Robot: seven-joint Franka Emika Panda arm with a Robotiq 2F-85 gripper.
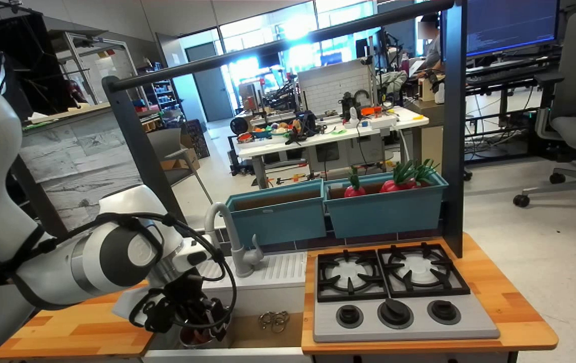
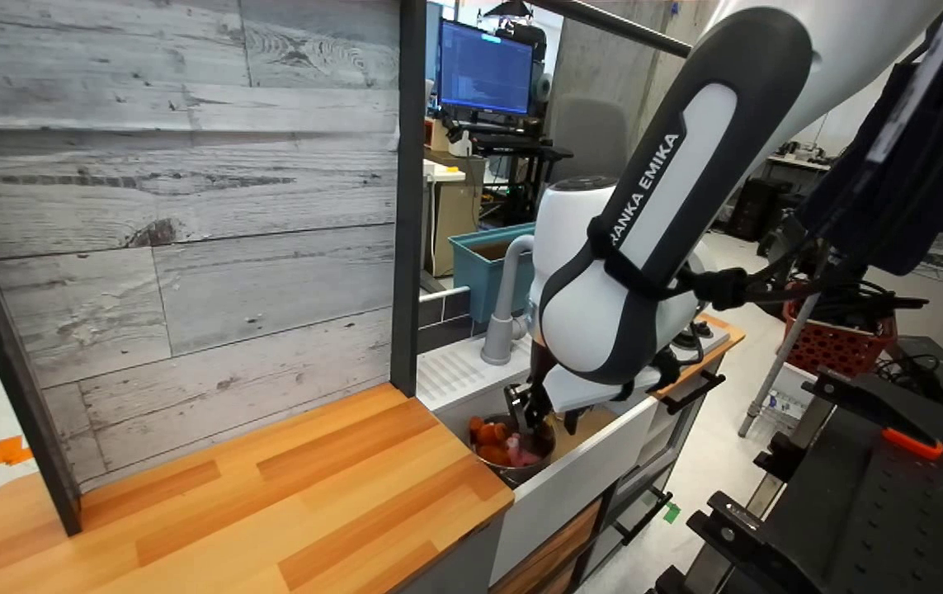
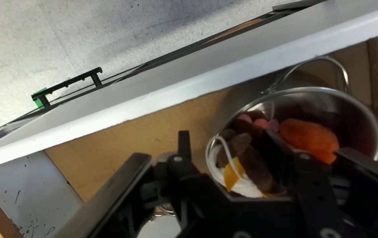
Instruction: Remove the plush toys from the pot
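Gripper (image 3: pixel 227 135) hangs low at the pot (image 3: pixel 354 120), fingers spread well apart; nothing seen caught between them. In the wrist view one finger lines up outside the rim, its partner over the contents. Contact with cloth or metal not clear from these views.

Toys (image 2: pixel 491 433) all lie in the pot, beneath the gripper, as far as I can make out. Brown toy (image 3: pixel 256 165) falls in the gap between the fingers, close by the inner one; orange toy (image 3: pixel 309 137) beyond that finger; pink pieces (image 3: pixel 262 123) just ahead of its tip. A yellow-and-white item (image 3: pixel 231 175) shows between the fingers too — perhaps another toy. Metal rings (image 1: pixel 274 318) rest on the floor of the sink (image 3: pixel 116 145), off beside the gripper and apart from the pot.

Handling, by judgement: plush should be light, soft, not slippery, hard to damage. A modest squeeze ought to do. Brown toy looks the likeliest pick: take it across the middle of its body, both fingers inside the rim. Main risk — the rim and a pale loop (image 3: pixel 227 152), perhaps a handle, fall between the fingers as lined up now; closing there could pinch stiff, slick metal and tip the pot. Calls for a small shift toward the pot's centre, then down.
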